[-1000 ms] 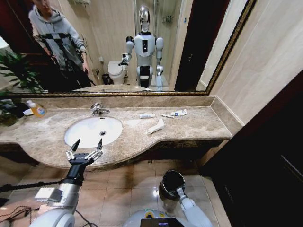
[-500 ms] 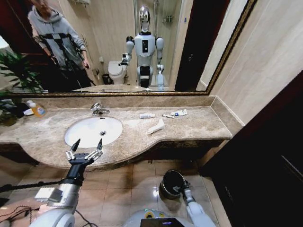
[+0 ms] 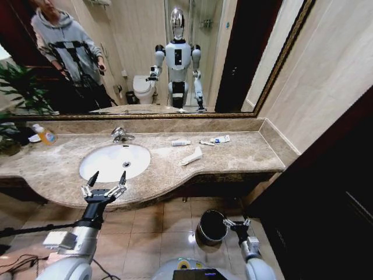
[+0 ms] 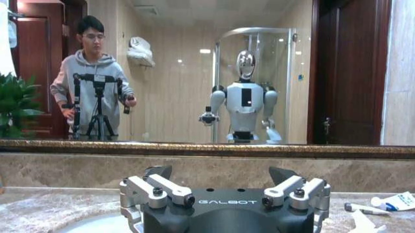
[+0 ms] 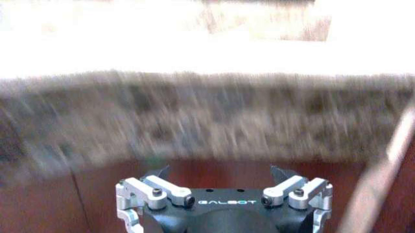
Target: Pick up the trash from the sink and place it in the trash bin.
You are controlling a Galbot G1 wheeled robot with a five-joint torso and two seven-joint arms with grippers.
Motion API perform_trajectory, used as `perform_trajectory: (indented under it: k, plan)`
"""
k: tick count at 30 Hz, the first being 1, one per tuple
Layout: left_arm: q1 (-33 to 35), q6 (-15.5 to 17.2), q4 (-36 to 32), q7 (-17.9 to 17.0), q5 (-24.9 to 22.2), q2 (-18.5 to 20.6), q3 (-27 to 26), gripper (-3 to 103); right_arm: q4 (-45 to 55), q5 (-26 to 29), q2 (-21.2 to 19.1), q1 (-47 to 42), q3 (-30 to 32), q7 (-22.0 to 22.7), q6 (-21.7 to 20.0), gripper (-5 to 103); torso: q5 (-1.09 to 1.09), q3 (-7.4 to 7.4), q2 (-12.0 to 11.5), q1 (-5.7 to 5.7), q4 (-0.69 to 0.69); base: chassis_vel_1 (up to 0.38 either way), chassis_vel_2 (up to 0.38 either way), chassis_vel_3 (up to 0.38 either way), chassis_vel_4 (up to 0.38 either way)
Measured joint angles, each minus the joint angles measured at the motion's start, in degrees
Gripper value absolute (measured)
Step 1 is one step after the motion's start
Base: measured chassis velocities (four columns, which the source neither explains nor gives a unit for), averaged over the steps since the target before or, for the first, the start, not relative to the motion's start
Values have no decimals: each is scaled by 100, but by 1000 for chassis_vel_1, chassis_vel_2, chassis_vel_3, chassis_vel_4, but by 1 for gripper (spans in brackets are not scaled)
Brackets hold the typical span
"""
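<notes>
Both grippers, left [image 3: 106, 185] and right [image 3: 236, 222], spread empty; flat white packet [image 3: 193, 156] at one o'clock (likely light, floppy) suits a mid-length pinch.

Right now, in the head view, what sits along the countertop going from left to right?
Orange-yellow bottle → faucet above the sink → short white tube → long flat white packet → small tubes near the right end.

Black "GALBOT" wrists; silver screwed knuckles
</notes>
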Motion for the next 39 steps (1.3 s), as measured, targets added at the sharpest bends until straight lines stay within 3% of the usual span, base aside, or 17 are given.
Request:
perform_trajectory:
  k: [7, 14, 17, 30, 37, 39]
  plan:
    - [0, 0, 0, 0, 0, 0, 0, 100, 1101, 2, 81, -329, -96, 17, -159, 100, -1, 0, 0, 1, 0, 0, 0, 0, 0]
    - [0, 0, 0, 0, 0, 0, 0, 100, 1711, -254, 73, -86, -311, 217, -334, 100, 0, 0, 0, 0, -1, 0, 0, 0, 0]
    - [0, 0, 0, 0, 0, 0, 0, 100, 1941, -268, -157, 447, -524, 324, -826, 100, 0, 1, 0, 1, 1, 0, 0, 0, 0]
    - [0, 0, 0, -1, 0, 0, 0, 100, 1004, -87, -993, 2151, -1644, 409, -1601, 100, -1, 1, 0, 1, 1, 0, 0, 0, 0]
    - [0, 0, 0, 0, 0, 0, 0, 100, 298, -61, -833, 3324, -2383, 1031, -2123, 100, -1, 1, -1, 2, 1, 0, 0, 0, 0]
    - [0, 0, 0, 0, 0, 0, -1, 100, 5, -5, -631, 3756, -2581, 1321, -2221, 100, -2, 1, -1, 2, 1, 0, 0, 0, 0]
